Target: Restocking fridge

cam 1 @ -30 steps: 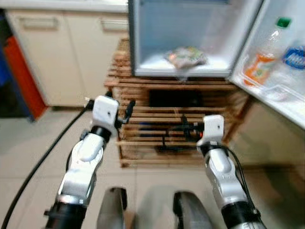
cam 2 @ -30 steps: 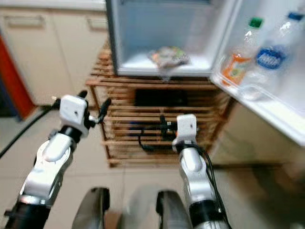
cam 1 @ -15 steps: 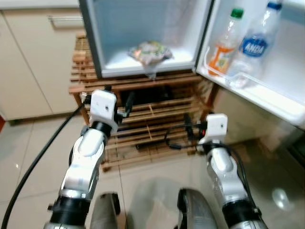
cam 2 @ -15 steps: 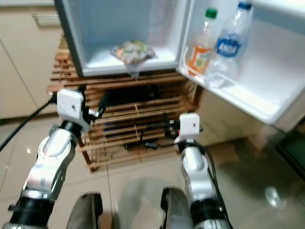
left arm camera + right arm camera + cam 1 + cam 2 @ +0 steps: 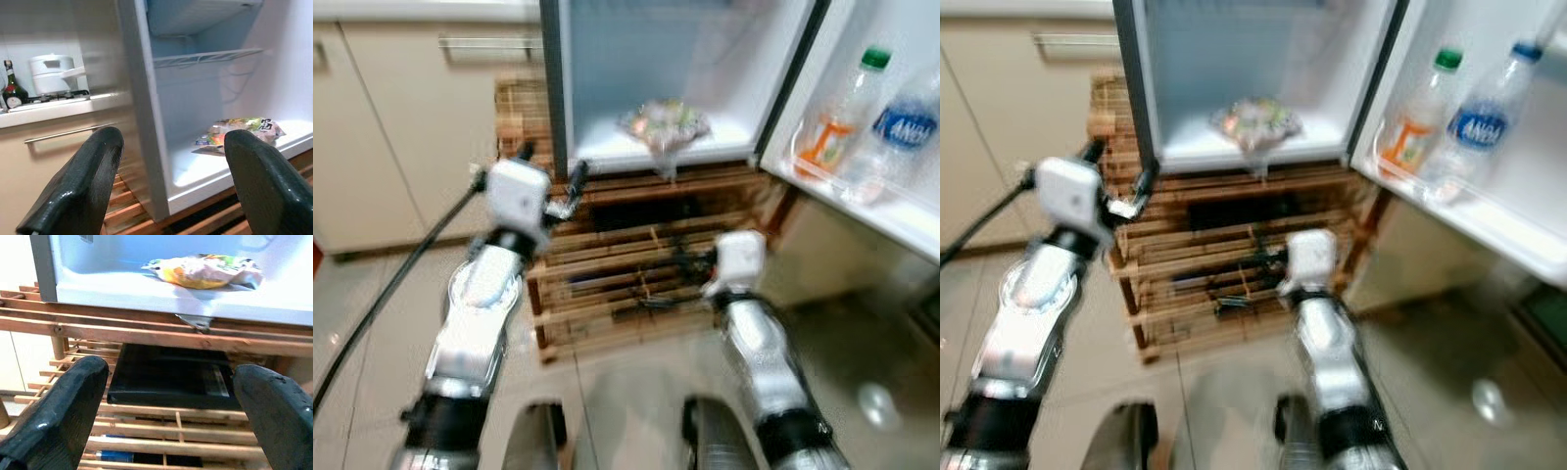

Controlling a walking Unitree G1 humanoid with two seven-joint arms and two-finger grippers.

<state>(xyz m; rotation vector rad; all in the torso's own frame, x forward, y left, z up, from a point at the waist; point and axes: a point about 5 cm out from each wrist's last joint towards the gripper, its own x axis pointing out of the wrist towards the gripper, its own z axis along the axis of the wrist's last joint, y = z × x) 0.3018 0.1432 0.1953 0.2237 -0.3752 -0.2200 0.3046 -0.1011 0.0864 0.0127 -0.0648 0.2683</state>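
Both claws are released and empty: left claw (image 5: 551, 184) near the open white fridge (image 5: 607, 147), right claw (image 5: 690, 262) before the slatted wooden rack (image 5: 636, 294). The crinkled food packet (image 5: 664, 123) lies on the fridge floor; walking closer, a claw may strike the rack

The open fridge (image 5: 607, 59) sits on top of a slatted wooden rack (image 5: 636, 264) at twelve o'clock from the robot, and the rack stands on a pale tiled floor (image 5: 372, 323). On the fridge's white bottom shelf (image 5: 146, 289) lies one crinkled food packet (image 5: 664, 122), near the front edge. Inside the rack, just under its top slats, there's a flat black box (image 5: 168, 382). Over at two o'clock, the door shelf (image 5: 1469, 211) carries an orange-labelled bottle (image 5: 1415, 122) with a green cap and, just beside it, a blue-labelled clear bottle (image 5: 1479, 122).
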